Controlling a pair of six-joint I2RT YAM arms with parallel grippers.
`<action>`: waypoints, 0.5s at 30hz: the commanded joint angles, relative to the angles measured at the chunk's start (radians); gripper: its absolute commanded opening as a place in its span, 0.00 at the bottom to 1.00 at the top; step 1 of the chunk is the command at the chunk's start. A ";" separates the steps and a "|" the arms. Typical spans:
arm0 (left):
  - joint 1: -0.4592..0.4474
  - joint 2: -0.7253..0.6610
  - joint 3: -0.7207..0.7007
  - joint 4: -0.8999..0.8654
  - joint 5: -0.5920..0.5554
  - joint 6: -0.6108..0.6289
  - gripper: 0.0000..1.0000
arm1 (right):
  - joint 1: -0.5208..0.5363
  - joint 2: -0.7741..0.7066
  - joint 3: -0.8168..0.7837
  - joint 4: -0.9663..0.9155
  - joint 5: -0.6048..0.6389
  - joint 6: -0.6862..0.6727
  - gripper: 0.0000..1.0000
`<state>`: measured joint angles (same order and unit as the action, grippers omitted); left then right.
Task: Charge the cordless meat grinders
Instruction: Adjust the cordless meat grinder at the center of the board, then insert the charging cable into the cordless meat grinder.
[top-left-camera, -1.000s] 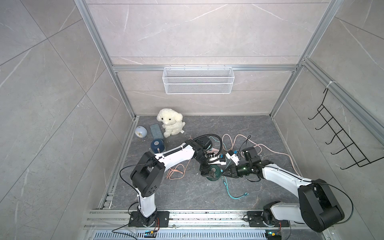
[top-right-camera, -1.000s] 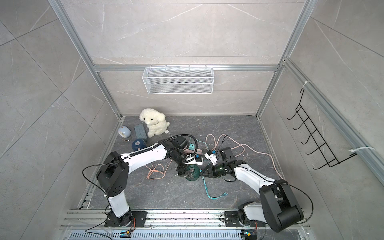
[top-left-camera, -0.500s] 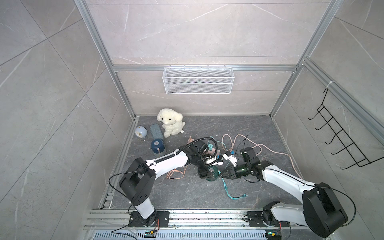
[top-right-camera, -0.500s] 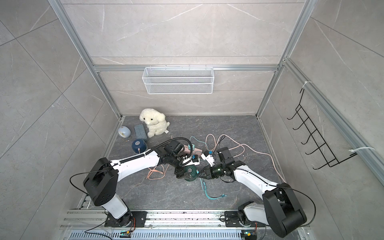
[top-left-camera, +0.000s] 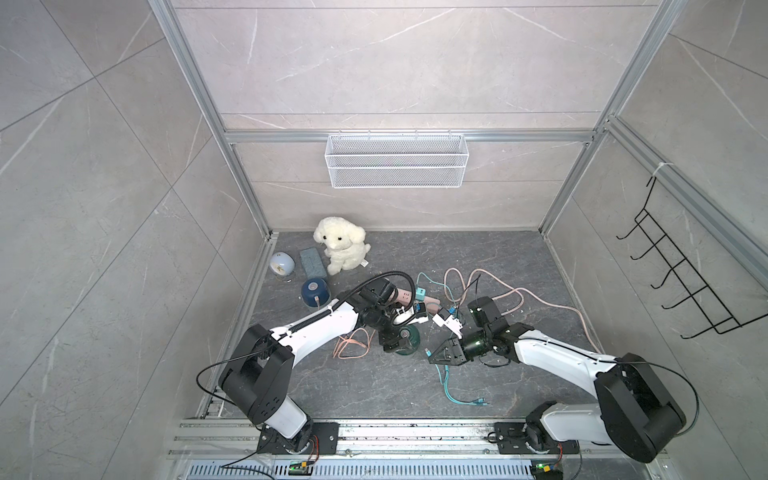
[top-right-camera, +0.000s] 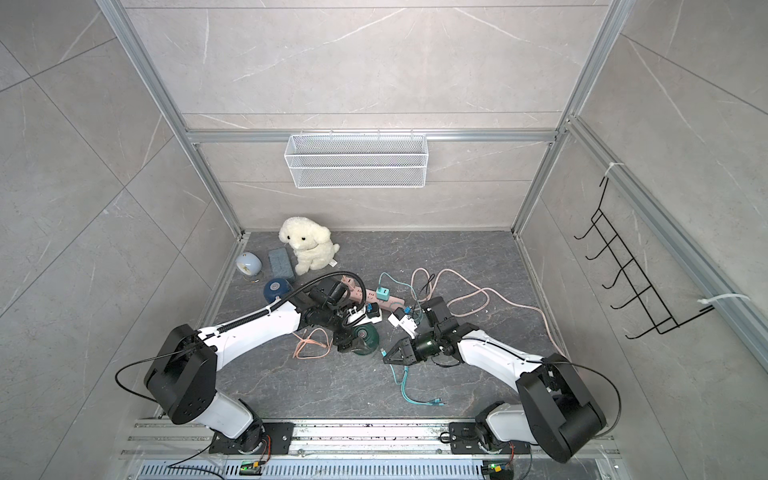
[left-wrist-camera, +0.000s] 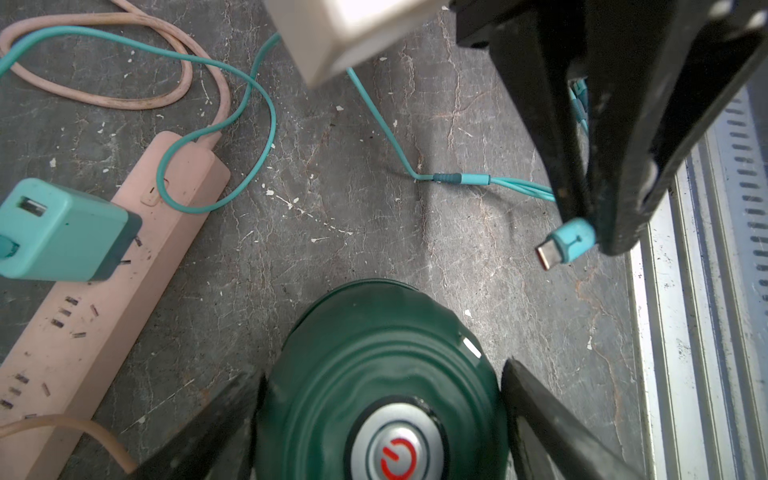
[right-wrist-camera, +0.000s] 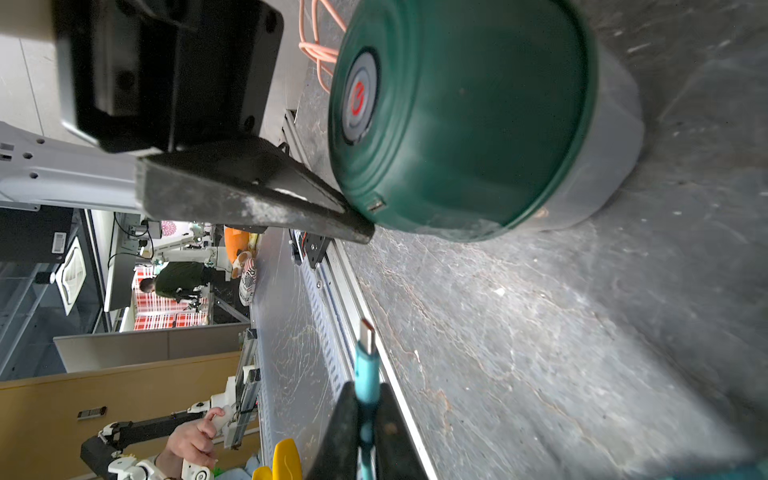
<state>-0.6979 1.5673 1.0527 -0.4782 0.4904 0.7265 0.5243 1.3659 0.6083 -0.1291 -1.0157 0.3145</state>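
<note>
Plug-in time for the green grinder (top-left-camera: 406, 338), by the look of it. It sits on the floor between your two arms. Your left gripper (left-wrist-camera: 381, 370) straddles it with fingers spread wide, one pressed against each side of the dome, so I'd call that a bracing hold. Your right gripper (right-wrist-camera: 366, 390), just beside the grinder, is pinched narrow on the teal cable (right-wrist-camera: 367, 365) right behind its plug (right-wrist-camera: 367, 334). The metal tip points at the grinder with a clear gap left to cover.

The little charging port (right-wrist-camera: 376, 205) is high on the grinder's side, facing that plug, so I'd say you're at the line-up-and-insert step. The next move wants a slow, straight push with the tip square to the slot. Watch the left finger (right-wrist-camera: 257, 199): its tip sits just beside the port and could get in the way, so maybe turn the grinder a touch.

The cable's other end looks like it runs to the teal charger cube (left-wrist-camera: 62, 230) on the pink power strip (left-wrist-camera: 108, 291), on the far side of the grinder. Your blue grinder (top-left-camera: 315, 292) is well apart from the green one, over toward the plush dog (top-left-camera: 341, 249). Can't tell if it's plugged in.
</note>
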 joint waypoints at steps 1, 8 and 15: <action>-0.002 0.011 0.007 -0.073 0.035 0.069 0.64 | 0.019 0.038 0.031 0.069 -0.020 0.005 0.12; -0.002 0.049 0.046 -0.135 0.066 0.126 0.63 | 0.028 0.080 0.068 0.072 -0.018 -0.021 0.12; -0.002 0.071 0.066 -0.136 0.073 0.119 0.62 | 0.037 0.116 0.079 0.091 -0.029 -0.029 0.12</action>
<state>-0.6975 1.6150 1.1030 -0.5507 0.5541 0.8173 0.5545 1.4597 0.6697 -0.0612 -1.0225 0.3092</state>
